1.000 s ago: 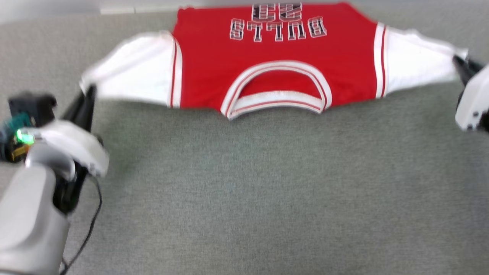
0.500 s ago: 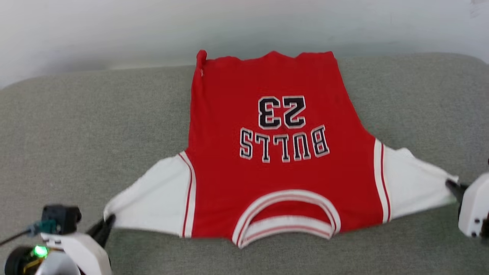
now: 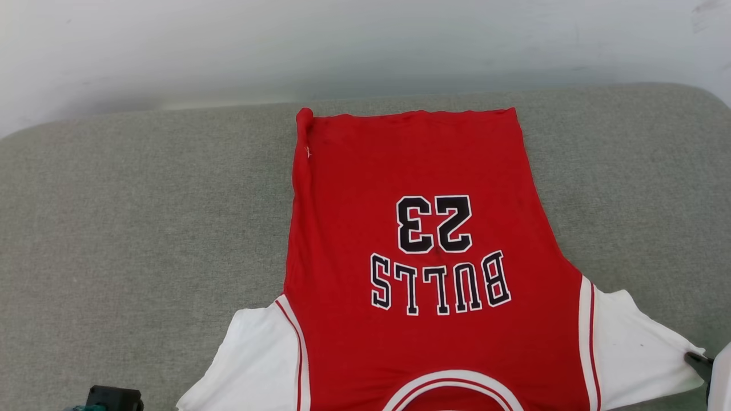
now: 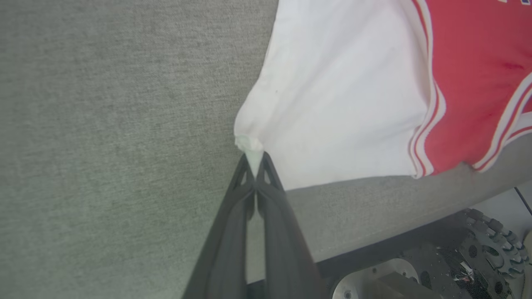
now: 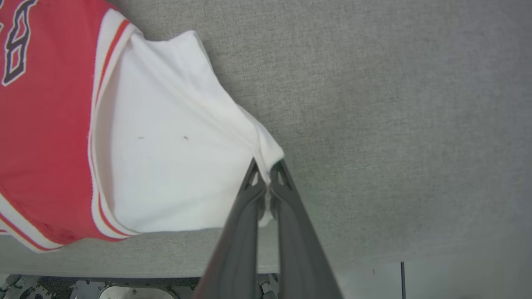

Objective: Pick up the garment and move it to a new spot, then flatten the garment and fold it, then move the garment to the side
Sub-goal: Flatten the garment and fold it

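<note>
The garment (image 3: 422,171) lies face up on the grey surface, a red jersey with "BULLS 23" lettering and white sleeves. Its hem is at the far side and its collar reaches the head view's bottom edge. My left gripper (image 4: 253,160) is shut on the tip of one white sleeve (image 4: 341,104), which is pulled taut to a point. My right gripper (image 5: 268,170) is shut on the tip of the other white sleeve (image 5: 166,145). One dark fingertip of my right gripper (image 3: 699,361) shows at the sleeve end at the lower right of the head view.
A grey fabric surface (image 3: 143,228) spreads wide on both sides of the jersey, with a white wall (image 3: 342,45) behind it. Its near edge drops off to my base's metal parts (image 4: 478,249). A black wrist part (image 3: 111,398) pokes in at the lower left.
The head camera has moved, so the jersey sits lower in the picture and its whole body and far hem show. Both grippers have stayed shut on the sleeve tips.
</note>
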